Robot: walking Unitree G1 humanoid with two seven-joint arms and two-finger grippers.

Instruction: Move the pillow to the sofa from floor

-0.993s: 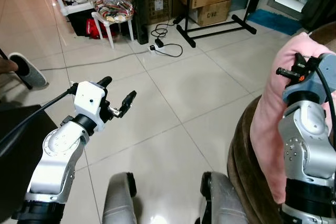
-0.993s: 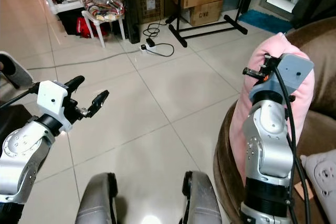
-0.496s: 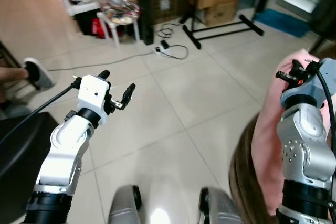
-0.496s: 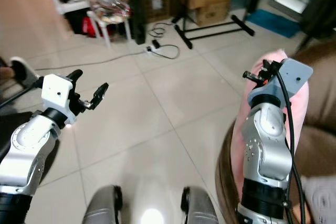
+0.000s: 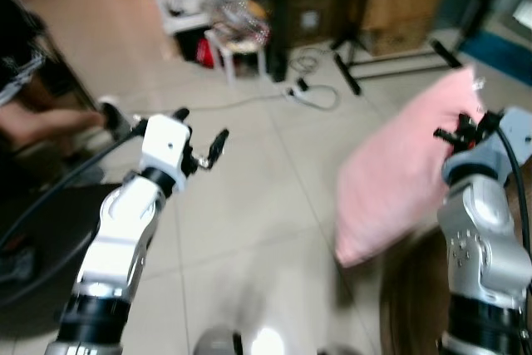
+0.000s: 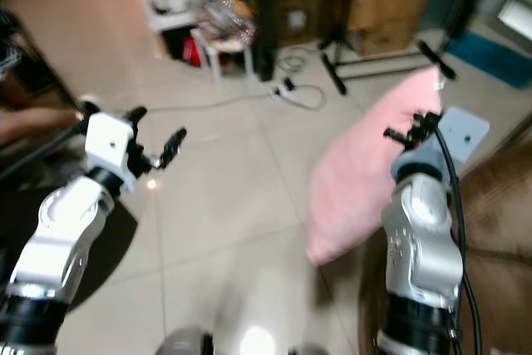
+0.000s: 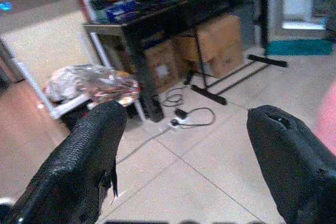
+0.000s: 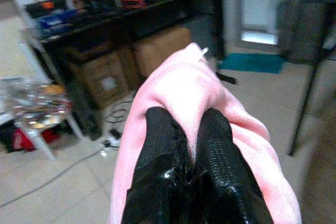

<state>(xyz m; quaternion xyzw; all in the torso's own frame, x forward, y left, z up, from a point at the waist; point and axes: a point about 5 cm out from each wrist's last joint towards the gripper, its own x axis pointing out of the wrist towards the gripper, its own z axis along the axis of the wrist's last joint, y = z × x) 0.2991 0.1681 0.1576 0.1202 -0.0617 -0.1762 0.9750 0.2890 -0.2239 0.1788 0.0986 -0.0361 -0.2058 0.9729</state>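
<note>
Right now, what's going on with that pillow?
The right tool is shut on the pink pillow, holding it in the air above the tiled floor, beside the brown sofa. The left tool is open and empty, raised out front. The head views are blurred.

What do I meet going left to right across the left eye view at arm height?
Person's leg → left gripper, open and empty → bare tiled floor → pink pillow, pinched and held up → right gripper.
</note>
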